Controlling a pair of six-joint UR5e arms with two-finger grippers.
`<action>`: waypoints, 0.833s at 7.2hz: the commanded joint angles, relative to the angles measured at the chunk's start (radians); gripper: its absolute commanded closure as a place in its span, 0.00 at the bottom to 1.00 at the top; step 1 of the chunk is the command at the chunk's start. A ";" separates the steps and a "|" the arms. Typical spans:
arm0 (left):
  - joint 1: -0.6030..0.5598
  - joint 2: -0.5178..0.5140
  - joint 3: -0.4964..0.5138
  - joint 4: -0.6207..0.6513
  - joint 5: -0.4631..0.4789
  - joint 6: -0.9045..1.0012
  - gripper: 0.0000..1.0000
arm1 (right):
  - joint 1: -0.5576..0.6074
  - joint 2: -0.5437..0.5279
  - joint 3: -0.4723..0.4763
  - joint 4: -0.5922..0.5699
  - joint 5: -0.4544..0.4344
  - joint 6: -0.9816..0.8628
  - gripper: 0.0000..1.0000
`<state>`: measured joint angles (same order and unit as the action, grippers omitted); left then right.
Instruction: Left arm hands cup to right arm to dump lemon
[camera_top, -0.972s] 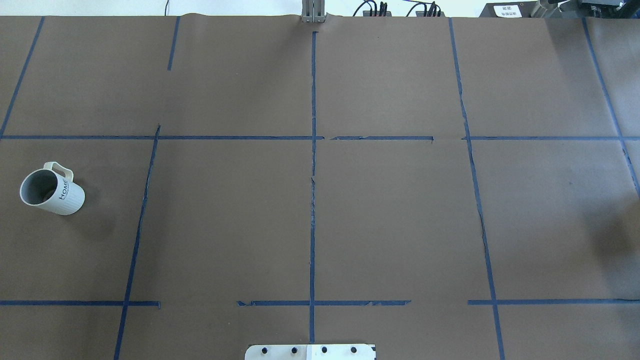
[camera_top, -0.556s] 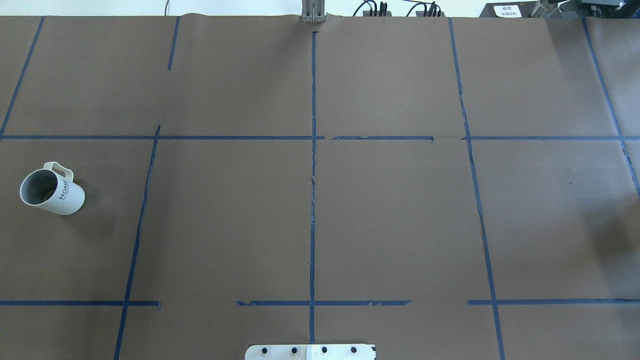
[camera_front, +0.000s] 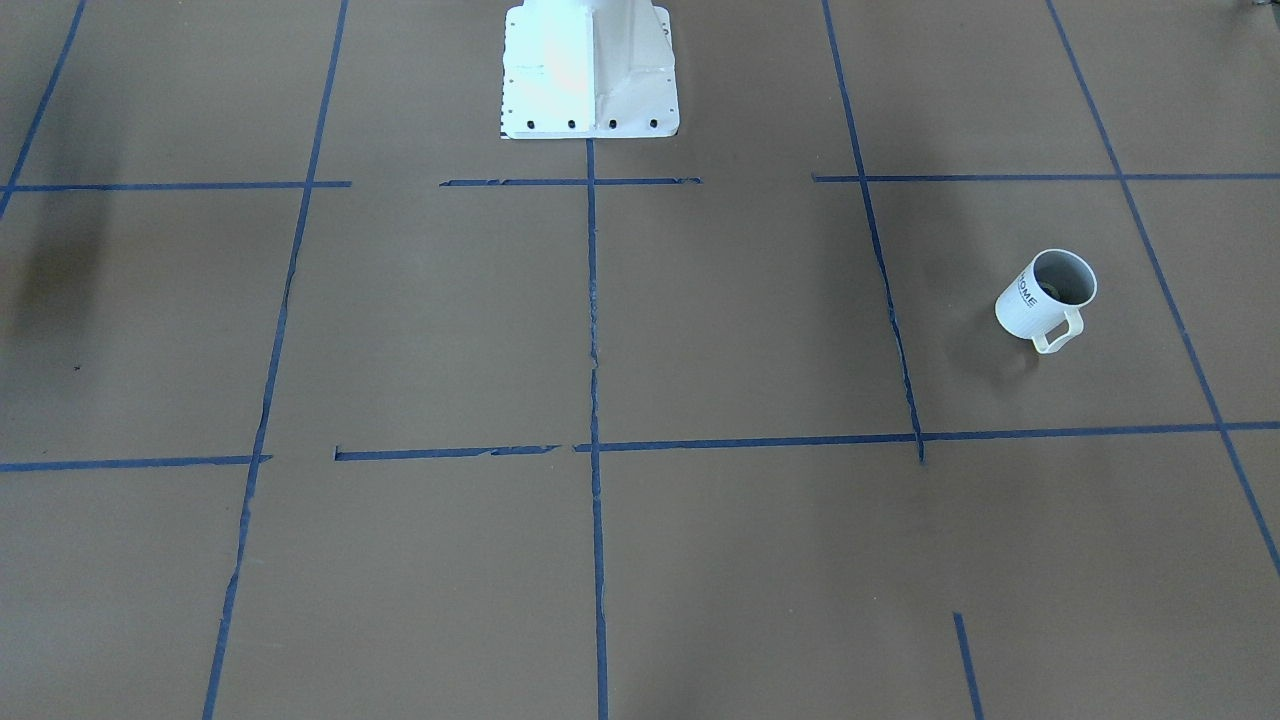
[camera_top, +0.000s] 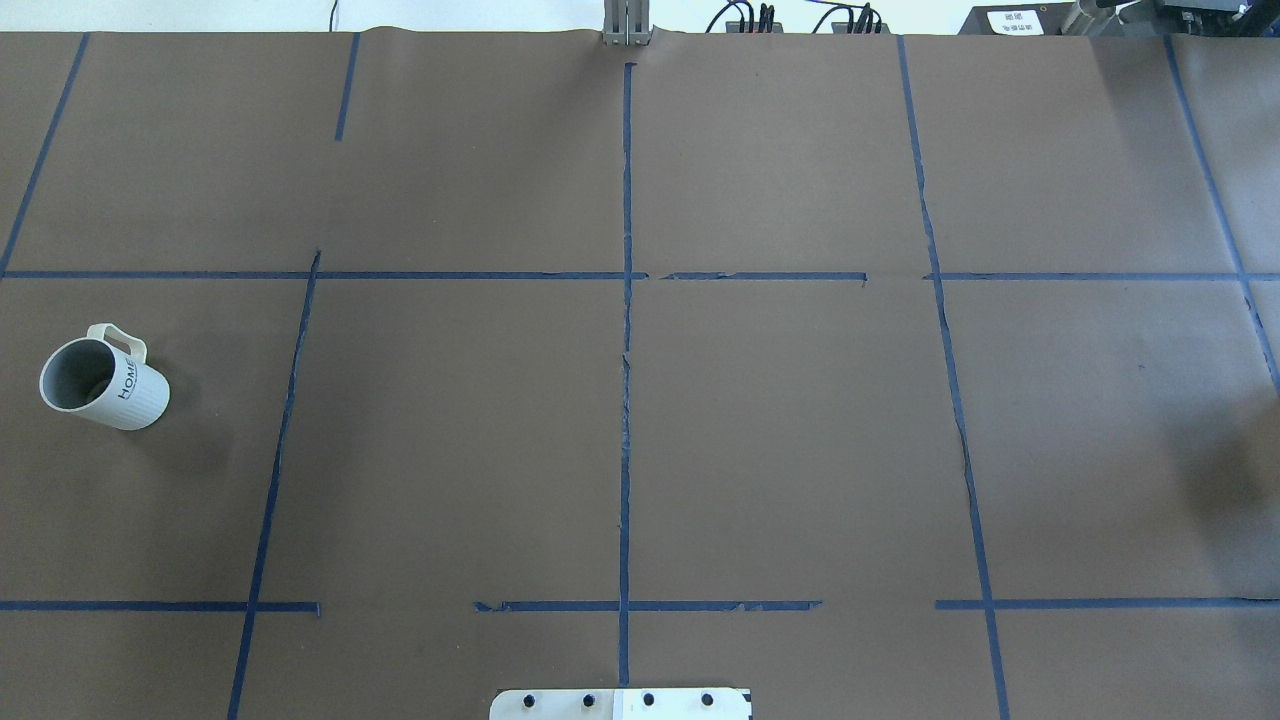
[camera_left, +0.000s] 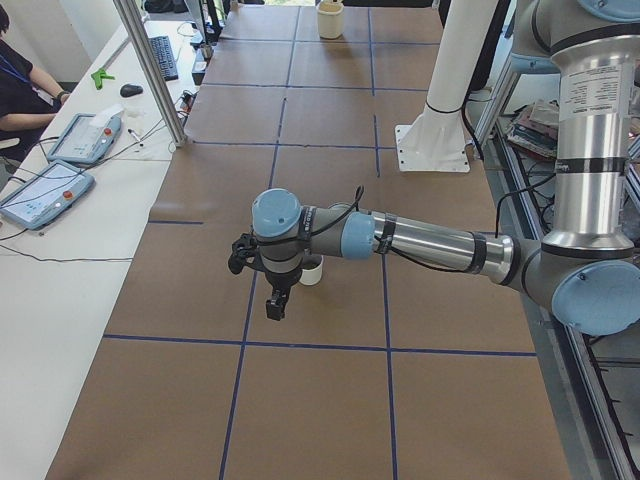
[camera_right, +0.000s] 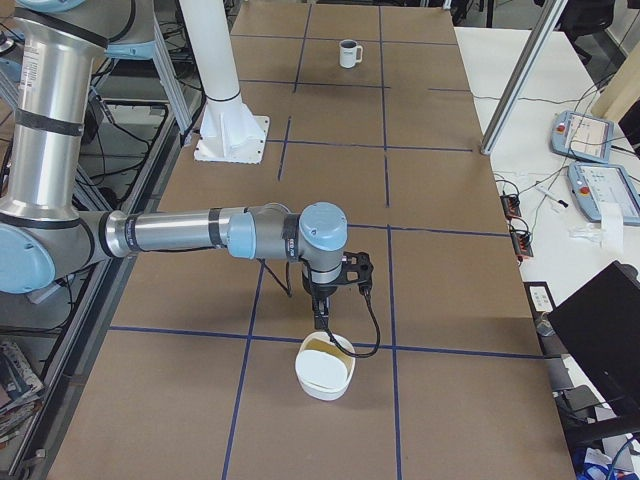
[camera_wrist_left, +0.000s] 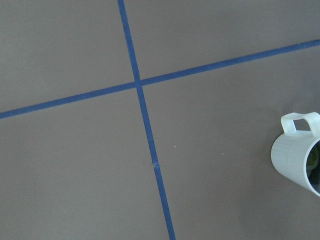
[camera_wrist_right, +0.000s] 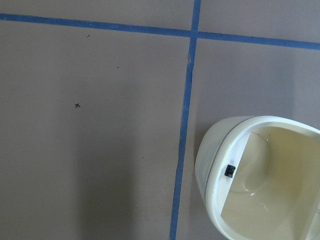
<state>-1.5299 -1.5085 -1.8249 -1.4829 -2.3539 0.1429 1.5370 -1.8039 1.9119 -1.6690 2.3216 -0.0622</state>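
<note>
Cup (camera_top: 104, 384) upright on the table (camera_top: 800, 450), far on the robot's left side, in the tape square by the edge. "HOME" lettering faces the robot, handle (camera_front: 1060, 333) points toward the operators' side. Nothing is touching it. Left wrist camera catches it at the right edge of frame, with a hint of yellow-green inside the rim; too little shows to tell what it is.

Left arm (camera_left: 430, 240) is stretched out low over the table. Left gripper (camera_left: 276, 300) points down, near the cup, which peeks out from behind the wrist. It shows only in that side view, so I cannot tell whether the fingers are spread or pressed together.

Right arm (camera_right: 190, 232) is stretched out low over the robot's right end of the table. Right gripper (camera_right: 322, 320) points down over the far rim of a cream bowl (camera_right: 325, 372). Same problem: side view only, so I cannot tell its finger state. The bowl sits just beside a blue tape line (camera_wrist_right: 182, 135), well apart from the cup.
</note>
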 joint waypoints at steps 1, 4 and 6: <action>0.031 0.001 -0.010 -0.016 -0.008 -0.003 0.00 | 0.000 0.001 0.001 -0.001 0.002 0.002 0.00; 0.179 0.058 0.001 -0.224 -0.062 -0.319 0.00 | 0.000 0.000 0.001 0.000 0.002 0.001 0.00; 0.326 0.094 0.004 -0.515 0.035 -0.730 0.00 | 0.000 0.002 0.001 0.000 0.001 0.001 0.00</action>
<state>-1.3006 -1.4364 -1.8225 -1.8247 -2.3874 -0.3353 1.5370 -1.8031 1.9129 -1.6691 2.3237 -0.0614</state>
